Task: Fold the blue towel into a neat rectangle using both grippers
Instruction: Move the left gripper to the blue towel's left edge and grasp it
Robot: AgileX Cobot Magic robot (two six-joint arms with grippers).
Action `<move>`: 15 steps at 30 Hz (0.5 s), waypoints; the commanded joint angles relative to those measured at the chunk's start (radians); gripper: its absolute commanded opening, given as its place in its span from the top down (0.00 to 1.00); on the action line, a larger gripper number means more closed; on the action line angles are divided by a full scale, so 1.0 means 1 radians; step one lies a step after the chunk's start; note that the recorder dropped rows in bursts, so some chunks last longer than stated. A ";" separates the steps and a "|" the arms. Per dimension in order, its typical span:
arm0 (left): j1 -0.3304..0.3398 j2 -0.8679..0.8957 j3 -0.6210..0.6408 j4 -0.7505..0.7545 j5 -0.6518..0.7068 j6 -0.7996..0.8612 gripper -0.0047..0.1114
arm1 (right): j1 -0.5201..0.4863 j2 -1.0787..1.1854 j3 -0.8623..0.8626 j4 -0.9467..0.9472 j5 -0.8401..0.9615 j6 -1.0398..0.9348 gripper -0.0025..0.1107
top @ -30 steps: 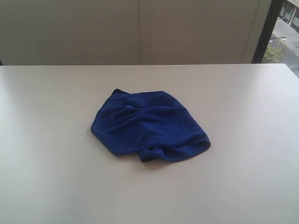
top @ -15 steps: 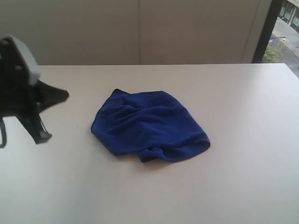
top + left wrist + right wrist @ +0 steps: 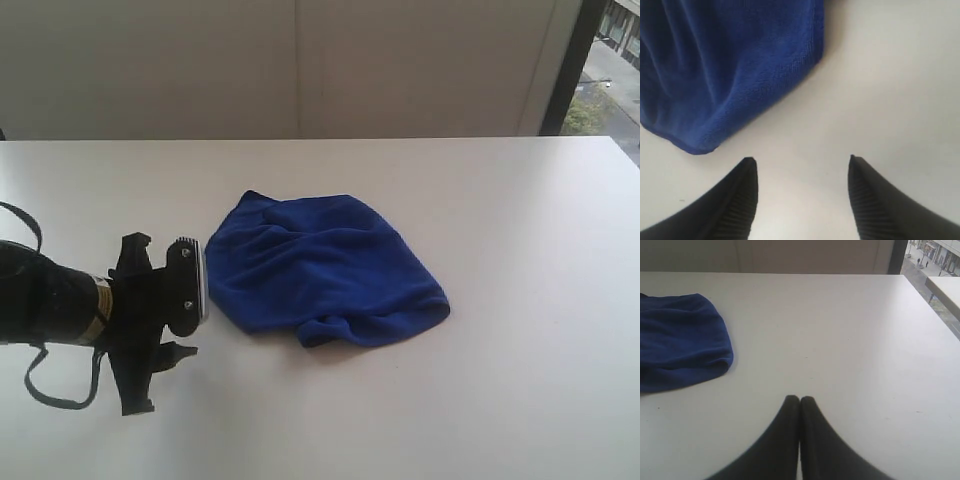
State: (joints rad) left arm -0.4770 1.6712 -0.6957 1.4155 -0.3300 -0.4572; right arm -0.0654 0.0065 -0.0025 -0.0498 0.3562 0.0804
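The left claw [image 3: 801, 161] has just come in low beside the blue towel [image 3: 320, 270], which lies crumpled mid-worktop [image 3: 530, 230]. It is part open and holds nothing. The right claw [image 3: 800, 400] is closed, empty and far off. No fold is made yet.

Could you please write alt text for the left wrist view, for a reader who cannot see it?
The left gripper hangs open over the white table, its two black fingers empty; the blue towel lies just ahead, untouched.
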 commanded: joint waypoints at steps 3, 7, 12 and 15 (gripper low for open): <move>-0.008 0.086 -0.005 -0.360 -0.131 0.333 0.45 | -0.001 -0.006 0.003 -0.002 -0.006 -0.005 0.98; -0.008 0.126 -0.045 -0.409 -0.162 0.360 0.45 | -0.001 -0.006 0.003 -0.002 -0.006 -0.005 0.98; -0.024 0.142 -0.087 -0.448 -0.184 0.341 0.45 | -0.001 -0.006 0.003 -0.002 -0.006 -0.005 0.98; -0.040 0.152 -0.102 -0.450 -0.181 0.319 0.45 | -0.001 -0.006 0.003 -0.002 -0.006 -0.005 0.98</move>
State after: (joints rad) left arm -0.5006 1.8178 -0.7833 0.9748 -0.5118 -0.1157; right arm -0.0654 0.0065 -0.0025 -0.0498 0.3562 0.0804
